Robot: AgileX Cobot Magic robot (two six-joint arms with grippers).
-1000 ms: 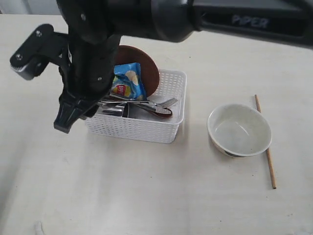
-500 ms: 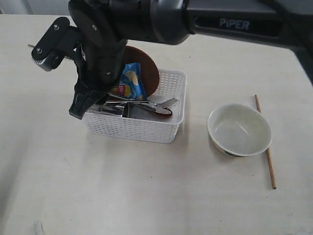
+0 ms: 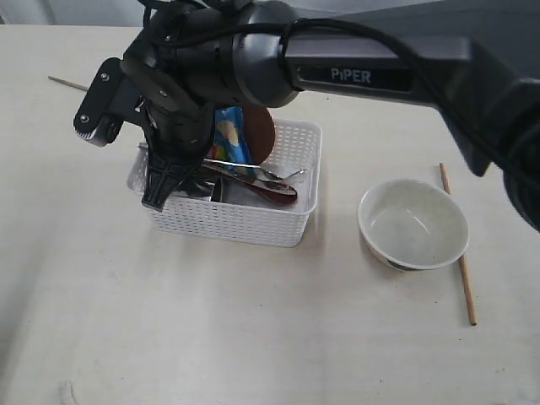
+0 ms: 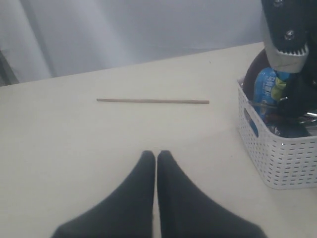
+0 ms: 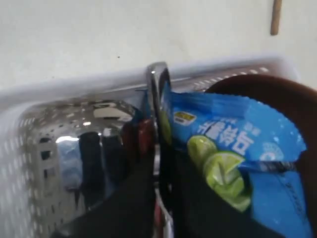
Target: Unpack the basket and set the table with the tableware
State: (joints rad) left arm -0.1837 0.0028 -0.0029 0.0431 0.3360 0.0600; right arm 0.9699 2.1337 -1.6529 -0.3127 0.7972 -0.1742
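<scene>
Item: steel handle (image 5: 157,94), at the left end of the basket (image 3: 245,224) on the bench (image 3: 211,337), beside the blue bag (image 5: 233,148). Its long axis appears to run left-right. Right claw (image 5: 161,173): narrow, closing on that handle. Left claw (image 4: 156,163): closed, empty, left of the basket.

We see that the right gripper (image 3: 157,196) has moved from outside the lower left corner of the basket (image 3: 283,226) a little toward the upper right, and it now dips into the basket's left end. Its jaws are closing on a steel handle (image 5: 158,94). At the upper left of the frame, a chopstick (image 3: 66,83) has come into sight.
</scene>
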